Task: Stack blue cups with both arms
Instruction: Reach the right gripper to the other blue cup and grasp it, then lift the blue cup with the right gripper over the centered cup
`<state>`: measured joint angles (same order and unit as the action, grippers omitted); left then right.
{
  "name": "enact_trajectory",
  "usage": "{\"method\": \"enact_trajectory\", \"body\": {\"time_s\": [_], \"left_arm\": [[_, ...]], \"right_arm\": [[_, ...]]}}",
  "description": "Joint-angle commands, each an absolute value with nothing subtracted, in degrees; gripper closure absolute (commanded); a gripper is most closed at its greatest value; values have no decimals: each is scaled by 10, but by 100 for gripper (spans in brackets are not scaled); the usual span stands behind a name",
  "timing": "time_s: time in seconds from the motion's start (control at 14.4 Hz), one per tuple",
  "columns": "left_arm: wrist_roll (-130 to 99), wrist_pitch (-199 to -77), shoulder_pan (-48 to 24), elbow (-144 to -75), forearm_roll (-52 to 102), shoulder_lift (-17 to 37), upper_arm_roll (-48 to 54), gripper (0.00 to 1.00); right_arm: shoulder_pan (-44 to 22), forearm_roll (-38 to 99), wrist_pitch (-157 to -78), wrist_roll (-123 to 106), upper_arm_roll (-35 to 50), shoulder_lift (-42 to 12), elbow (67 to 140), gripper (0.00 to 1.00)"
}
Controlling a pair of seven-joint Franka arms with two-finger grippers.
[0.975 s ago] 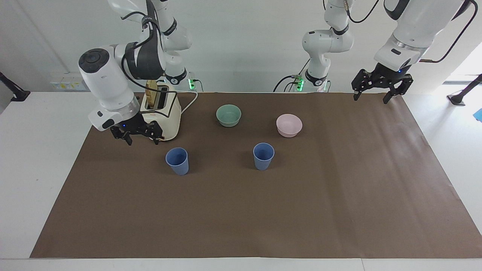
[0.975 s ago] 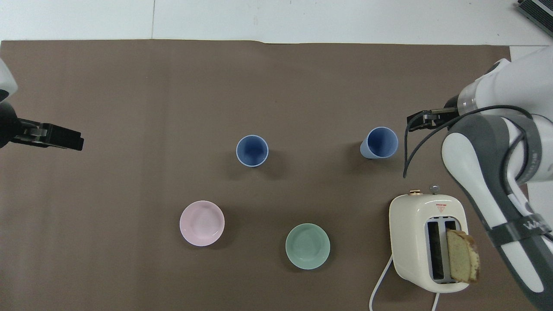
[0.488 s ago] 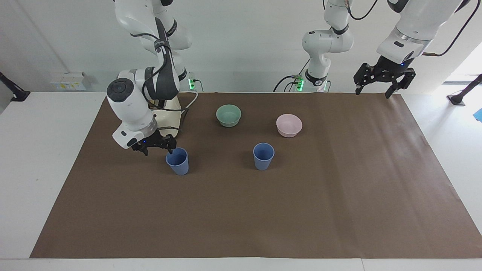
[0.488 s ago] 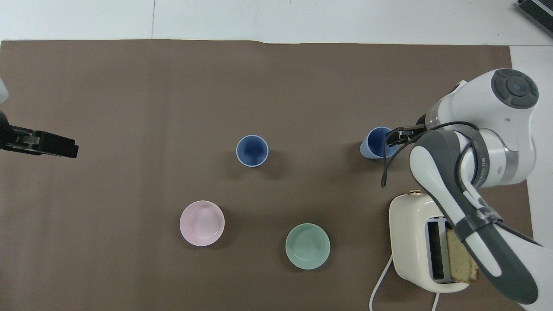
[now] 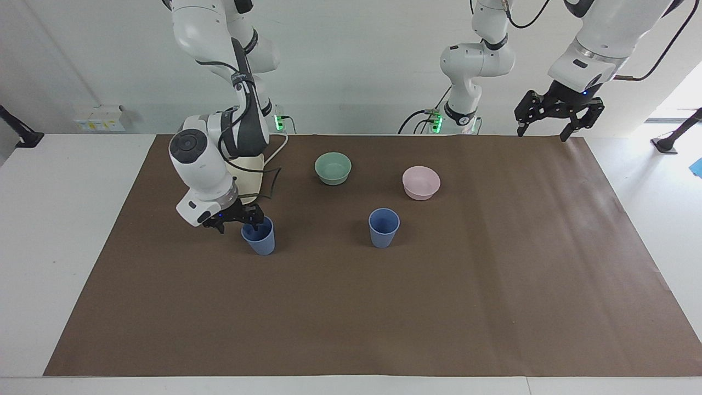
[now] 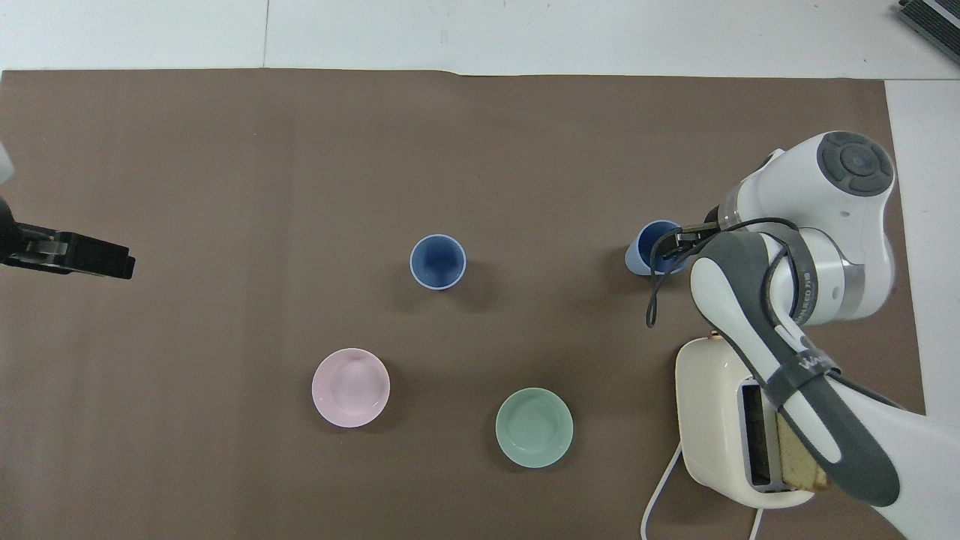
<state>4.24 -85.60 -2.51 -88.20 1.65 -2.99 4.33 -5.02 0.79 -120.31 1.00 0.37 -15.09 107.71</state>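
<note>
No writing reads clearly. The right gripper (image 5: 237, 219), fingers spread, has descended to the blue cup's (image 5: 259, 237) rim; the left gripper (image 5: 558, 118) waits spread.

1. Two blue cups: one (image 5: 259, 237) by the toaster's end, one (image 5: 383, 226) mid-table.
2. Two bowls: one green (image 5: 333, 167), one pink (image 5: 420, 182).
3. One toaster (image 6: 731, 420), with one slice of bread (image 6: 796, 457) in it.
4. One brown table mat (image 5: 384, 307).
5. Two large arms, each with one gripper: right (image 5: 237, 218), left (image 5: 551, 112).
</note>
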Motion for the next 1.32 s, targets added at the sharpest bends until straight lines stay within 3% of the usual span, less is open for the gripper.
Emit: {"method": "enact_trajectory", "body": {"time_s": [0.0,0.07,0.14,0.21,0.63,1.05,1.25], "left_arm": [[50,-853,-14,-898,25,-47,45,0],[50,-853,-14,-898,24,-47,44,0],[50,-853,-14,-898,24,-47,44,0],[50,-853,-15,-898,25,-47,44,0],[50,-853,-15,-898,24,-47,44,0],[50,-853,-14,-898,25,-47,44,0],[50,-853,-15,-898,24,-47,44,0]], "right_arm": [[-47,16,-1214,-12,5,-148,1085,70],[-46,16,-1213,-11,6,-147,1085,87],[-47,16,-1213,-11,6,-148,1085,97],[-46,16,-1212,-12,6,-148,1084,100],[-47,17,-1194,-6,10,-149,1068,100],[-80,32,-1043,82,18,-144,928,100],[-119,25,-1020,134,18,-144,884,100]]}}
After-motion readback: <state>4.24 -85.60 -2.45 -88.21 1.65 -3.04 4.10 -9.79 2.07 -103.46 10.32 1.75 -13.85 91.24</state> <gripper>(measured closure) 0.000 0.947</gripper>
